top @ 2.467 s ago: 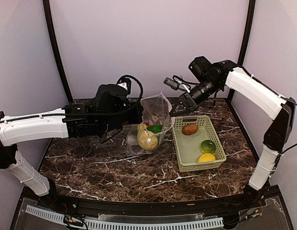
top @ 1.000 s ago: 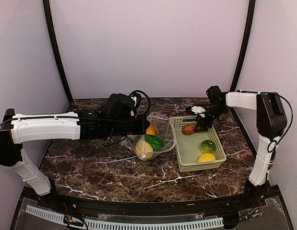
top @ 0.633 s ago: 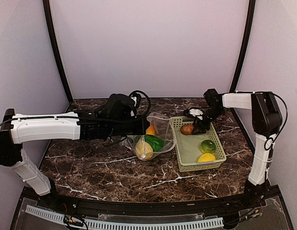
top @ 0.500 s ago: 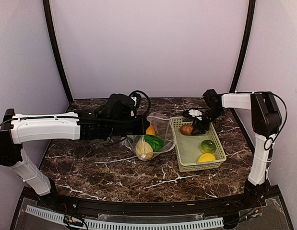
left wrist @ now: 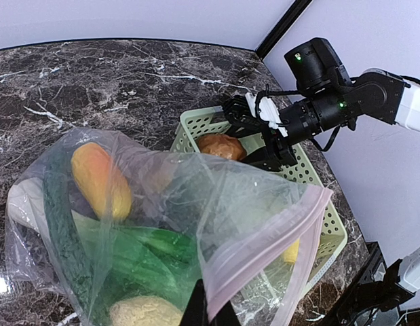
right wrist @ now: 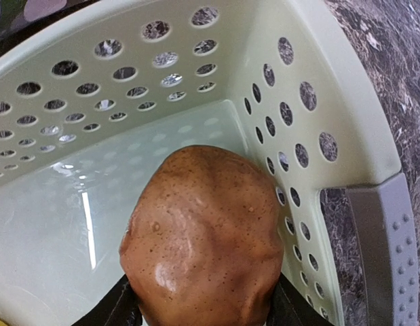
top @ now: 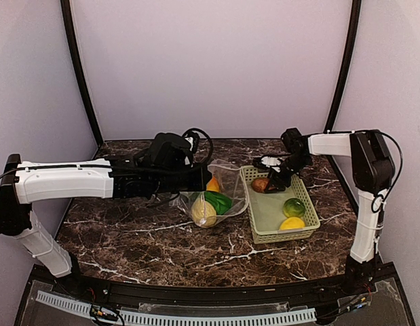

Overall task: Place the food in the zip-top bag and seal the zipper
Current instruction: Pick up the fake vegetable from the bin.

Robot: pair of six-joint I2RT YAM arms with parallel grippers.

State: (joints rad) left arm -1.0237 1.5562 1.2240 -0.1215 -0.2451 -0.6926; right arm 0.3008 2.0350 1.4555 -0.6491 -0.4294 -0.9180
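The clear zip-top bag (top: 226, 185) lies at mid-table with its mouth facing the basket. In the left wrist view it (left wrist: 162, 204) holds an orange fruit (left wrist: 101, 180), a long green vegetable (left wrist: 138, 248), a tan bumpy lump (left wrist: 145, 312) and a white bok choy stem (left wrist: 20, 204). My left gripper (left wrist: 210, 309) is shut on the bag's rim beside the pinkish zipper strip (left wrist: 264, 251). My right gripper (top: 269, 178) reaches into the basket's far left corner. Its black jaws press both sides of a brown speckled potato (right wrist: 206, 244). A lime (top: 294, 206) and a lemon (top: 292, 223) lie in the basket.
The light green slotted basket (top: 284, 238) stands right of the bag; its wall (right wrist: 345, 102) is close beside the potato. A grey dotted strip (right wrist: 386, 251) shows outside that wall. Dark marble table (top: 128, 238), purple walls behind.
My right arm came down from above the bag into the basket and closed around the brown potato, which has shifted slightly left. The bag sank lower onto the table, still held by my left gripper.
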